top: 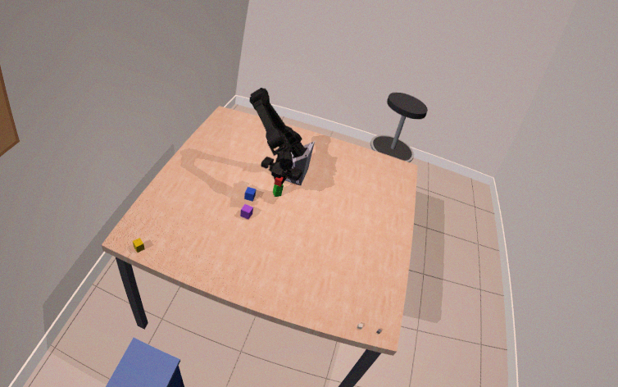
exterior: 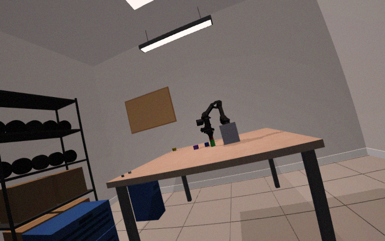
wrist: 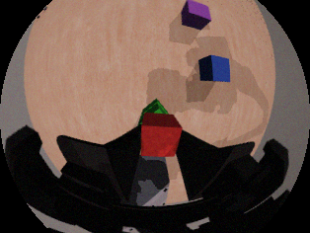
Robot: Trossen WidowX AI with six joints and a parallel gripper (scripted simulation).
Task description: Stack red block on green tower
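Centrally, on a pale wooden table (top: 283,273) with visible grain and dark legs, the matte black gripper (top: 279,179) is clamped partway closed on the red block (top: 278,180), a small flat-faced cube held directly above the green tower (top: 277,190). From the top view, red sits right over green; whether the two surfaces touch cannot be told. A blue cube (top: 249,193) stands just beside the tower, a purple cube (top: 247,211) near it, and a yellow cube (top: 138,244) well apart by the table edge.

Wrist view: the red block (wrist: 160,135) fills the gap between the dark fingers, and only a green corner (wrist: 154,108) of the tower peeks out behind it; the blue (wrist: 215,68) and purple (wrist: 195,13) cubes lie beyond, among soft shadows.

Exterior view: seen from low down, the arm (exterior: 211,113) arches over a grey box-like base (exterior: 229,133), with the green tower (exterior: 212,142) upright beneath the gripper; a cork board (exterior: 150,110) hangs on the wall, which the other views do not show in full.
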